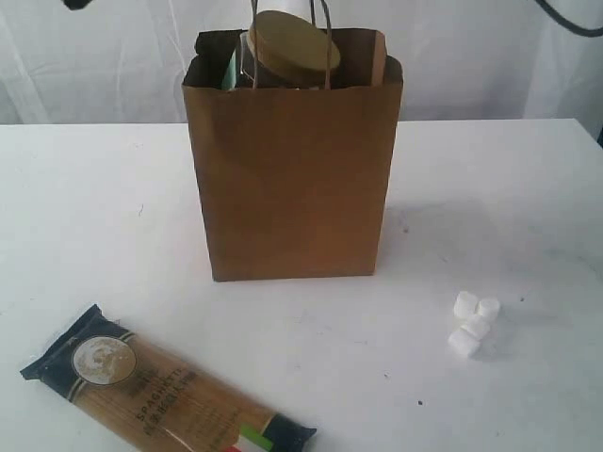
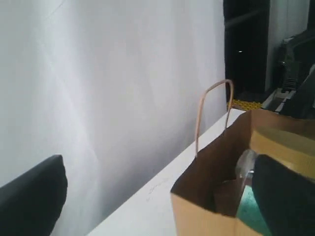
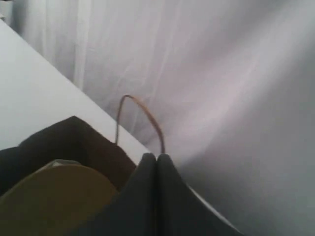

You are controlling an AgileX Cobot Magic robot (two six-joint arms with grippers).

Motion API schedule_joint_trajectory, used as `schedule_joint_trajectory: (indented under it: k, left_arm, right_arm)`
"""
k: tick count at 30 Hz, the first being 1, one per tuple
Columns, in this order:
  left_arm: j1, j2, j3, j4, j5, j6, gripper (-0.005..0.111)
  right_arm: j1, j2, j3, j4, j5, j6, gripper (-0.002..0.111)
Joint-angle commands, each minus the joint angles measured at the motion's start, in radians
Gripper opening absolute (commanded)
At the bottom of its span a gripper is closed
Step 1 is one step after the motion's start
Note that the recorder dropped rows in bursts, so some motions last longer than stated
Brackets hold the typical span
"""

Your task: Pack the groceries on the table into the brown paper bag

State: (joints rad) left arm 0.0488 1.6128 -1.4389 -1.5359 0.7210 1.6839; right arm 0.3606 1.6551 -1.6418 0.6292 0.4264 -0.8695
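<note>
Now: my left claw wide apart, empty, by the brown paper bag; my right claw pinched closed on nothing. Inside it sits the tan-lidded nut jar; spaghetti packet and marshmallows lie on the counter.

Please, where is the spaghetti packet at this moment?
In the exterior view the spaghetti packet lies flat on the table at the front left, in front of the brown paper bag; the white marshmallows sit apart on the right.
</note>
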Motion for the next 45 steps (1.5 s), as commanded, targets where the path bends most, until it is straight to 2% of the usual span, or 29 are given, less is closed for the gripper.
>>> schedule_joint_trajectory:
  k: [1,6,10,13,17,22,26,28,30,32,33,34,35,38,41,43,44,45]
  left_arm:
    - [0.057,-0.026,-0.006,0.082,0.013,-0.187,0.105]
    - [0.069,-0.026,-0.006,0.111,0.018,-0.433,0.105]
    - [0.069,-0.026,-0.006,0.111,0.076,-0.474,0.105]
    - [0.069,-0.026,-0.006,0.111,0.075,-0.478,0.105]
    - [0.069,-0.026,-0.006,0.111,0.080,-0.518,0.105]
    - [0.069,-0.026,-0.006,0.111,0.049,-0.541,0.105]
    - [0.069,-0.026,-0.006,0.139,0.050,-0.546,0.104]
    - [0.069,-0.026,-0.006,0.180,0.068,-0.570,0.096]
    - [0.069,-0.026,-0.006,0.238,0.084,-0.600,0.080]
    - [0.069,-0.026,-0.006,0.314,0.109,-0.625,0.055]
    - [0.069,-0.029,-0.006,0.382,0.137,-0.638,0.023]
    - [0.069,-0.029,-0.006,0.400,0.148,-0.638,0.007]
    - [0.069,-0.031,-0.006,0.421,0.160,-0.635,0.000]
    - [0.069,-0.031,-0.006,0.454,0.197,-0.650,0.000]
    - [0.069,-0.052,-0.006,0.564,0.129,-0.750,0.000]
    - [0.069,-0.103,-0.001,0.798,-0.050,-0.986,0.000]
    - [0.069,-0.161,0.024,1.024,-0.167,-1.272,0.000]
    - [0.069,-0.191,0.040,1.124,-0.201,-1.429,0.000]
  right_arm:
    - [-0.016,-0.054,-0.001,-0.259,-0.066,0.205,0.000]
    - [-0.069,-0.100,-0.001,-0.513,-0.070,0.421,0.000]
    - [-0.138,-0.133,-0.001,-0.698,-0.038,0.577,0.000]
    - [-0.197,-0.157,-0.001,-0.855,0.077,0.681,0.000]
    - [-0.273,-0.168,0.000,-1.072,0.419,0.805,0.000]
    - [-0.335,-0.158,0.037,-1.046,0.733,0.805,0.000]
    - [-0.337,-0.158,0.081,-0.902,0.795,0.716,0.000]
    - [-0.337,-0.158,0.111,-0.806,0.795,0.636,0.000]
    - [-0.337,-0.158,0.145,-0.710,0.795,0.558,0.000]
    - [-0.337,-0.158,0.182,-0.622,0.795,0.516,0.000]
    - [-0.335,-0.158,0.214,-0.521,0.795,0.476,0.000]
    - [-0.330,-0.158,0.228,-0.473,0.795,0.454,0.000]
    - [-0.321,-0.158,0.240,-0.435,0.795,0.438,0.000]
    - [-0.261,-0.158,0.267,-0.312,0.795,0.406,0.000]
    - [-0.167,-0.158,0.271,-0.245,0.795,0.388,0.000]
    - [-0.032,-0.154,0.271,-0.249,0.795,0.356,0.000]
    - [0.064,-0.136,0.271,-0.263,0.794,0.349,0.000]
    - [0.099,-0.126,0.271,-0.273,0.764,0.349,0.000]
